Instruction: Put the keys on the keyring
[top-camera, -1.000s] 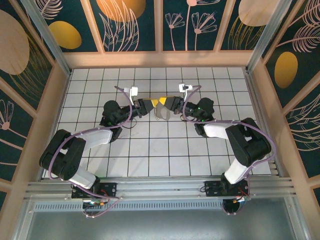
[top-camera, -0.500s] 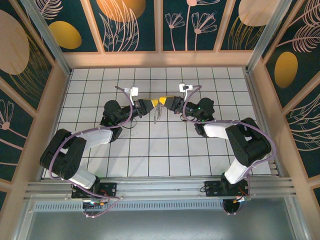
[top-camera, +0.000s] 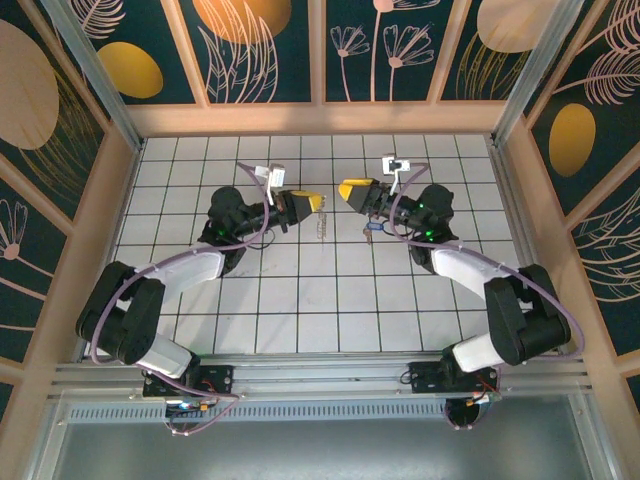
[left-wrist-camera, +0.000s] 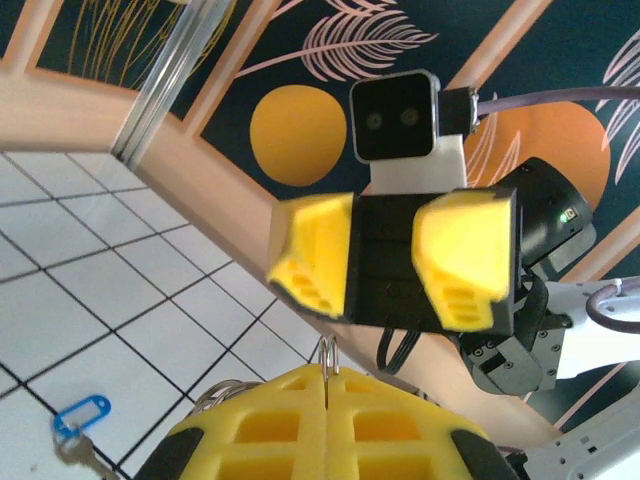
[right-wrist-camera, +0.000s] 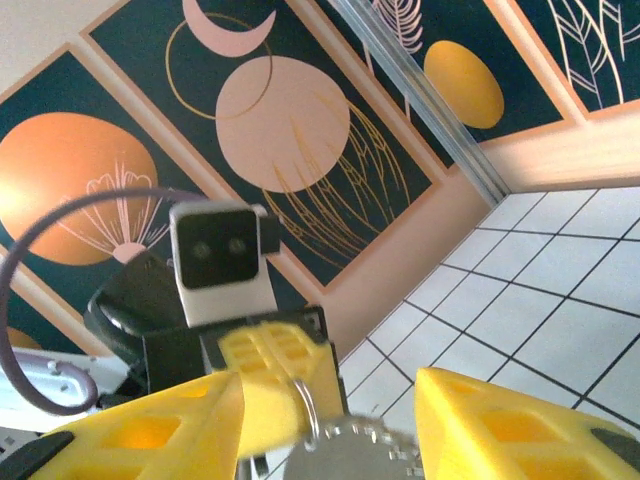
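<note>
Above the white tiled table, my left gripper is pressed fully shut, its yellow fingertips meeting on a thin silvery metal ring that belongs to the pale beige keyring with its cluster of small metal links. From overhead, the rest of the keyring hangs just below and beside those fingertips, near the middle of the table; its loop is too small there for me to tell how it is turned. Facing it, tip to tip but apart, my right gripper stands partly open, and nothing sits between its two yellow fingers. My right wrist camera looks across that open gap at the left gripper's closed tips, with the ring and a blurred silvery cluster in front of them. The tiny metal key with the bright blue plastic head lies flat on a white tile. From overhead it sits just on the near side of my right gripper, apart from the keyring and touched by neither hand.
</note>
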